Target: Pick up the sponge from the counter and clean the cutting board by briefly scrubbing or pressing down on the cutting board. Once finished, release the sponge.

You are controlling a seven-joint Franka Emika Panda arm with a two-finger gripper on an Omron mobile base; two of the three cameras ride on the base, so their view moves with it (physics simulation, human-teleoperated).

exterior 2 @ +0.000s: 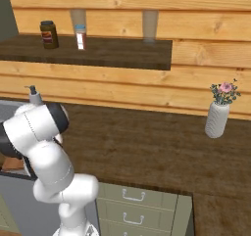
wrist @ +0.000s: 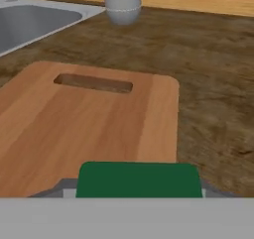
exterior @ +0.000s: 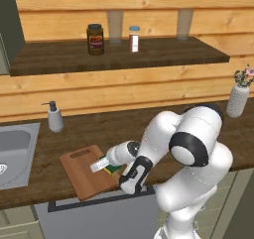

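My gripper [exterior: 110, 166] hangs low over the near right part of the board [exterior: 82, 171], wrist folded down from the arm. The sponge [exterior: 114, 169] sits right at its tip: in the left base view a sliver of green over yellow peeks out beside the hand, and in the hand view the green top [wrist: 139, 180] spans the bottom of the frame, directly ahead of the camera. The fingers are clamped on it, their grey tips showing on either side of the sponge.

The sponge lies at the board's near right end, opposite the slot handle [wrist: 93, 83], which is cut near the far short edge. The board rests on the counter [exterior: 149, 129] near its front edge, just right of the steel sink [exterior: 15, 151]. A soap dispenser [exterior: 54, 117] stands behind the board, toward the back of the counter by the sink's far right corner. Well to the right, a white vase [exterior 2: 216, 119] with pink flowers stands against the wall. On the shelf [exterior: 163, 52] above sit a dark jar [exterior: 95, 39] and a small shaker [exterior: 134, 38].
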